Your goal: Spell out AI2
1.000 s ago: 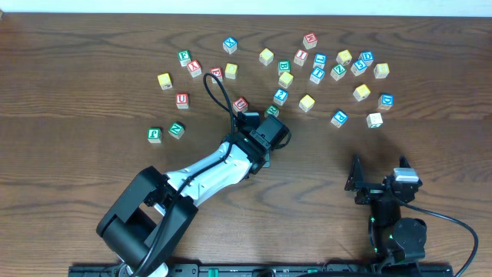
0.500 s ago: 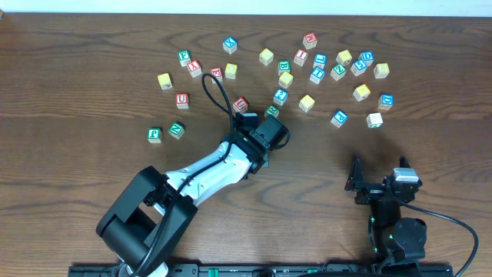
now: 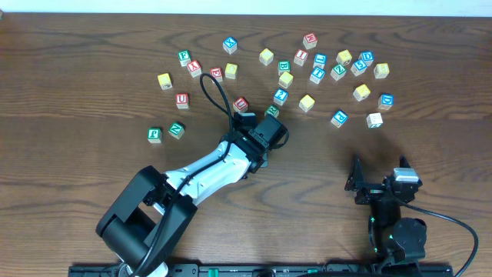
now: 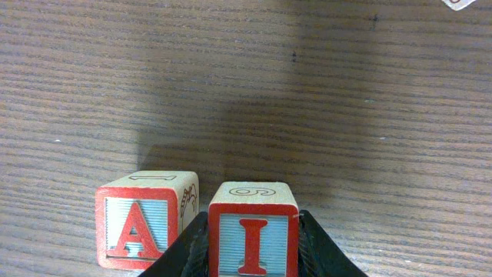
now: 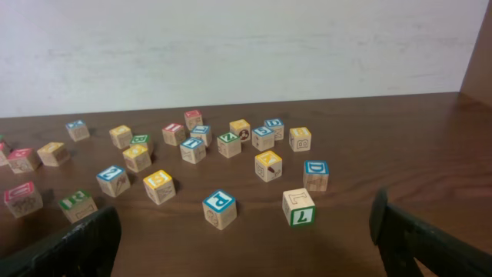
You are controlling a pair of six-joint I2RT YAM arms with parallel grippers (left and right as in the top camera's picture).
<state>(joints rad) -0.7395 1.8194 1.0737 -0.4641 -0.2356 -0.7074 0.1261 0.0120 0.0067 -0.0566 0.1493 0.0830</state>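
Observation:
In the left wrist view my left gripper is shut on a red-framed I block. A matching red A block stands just to its left with a narrow gap between them. The lower edge of the I block is cut off, so I cannot tell if the I block rests on the table. In the overhead view the left gripper covers both blocks. A blue block that seems to bear a 2 lies just beyond it. My right gripper is open and empty, and it also shows in the right wrist view.
Several loose letter blocks lie scattered across the far half of the table, from a green pair at the left to a white block at the right. A blue P block and a green 7 block lie nearest the right gripper.
My left gripper has edged very slightly to the left with the I block in it. The right arm has not moved.

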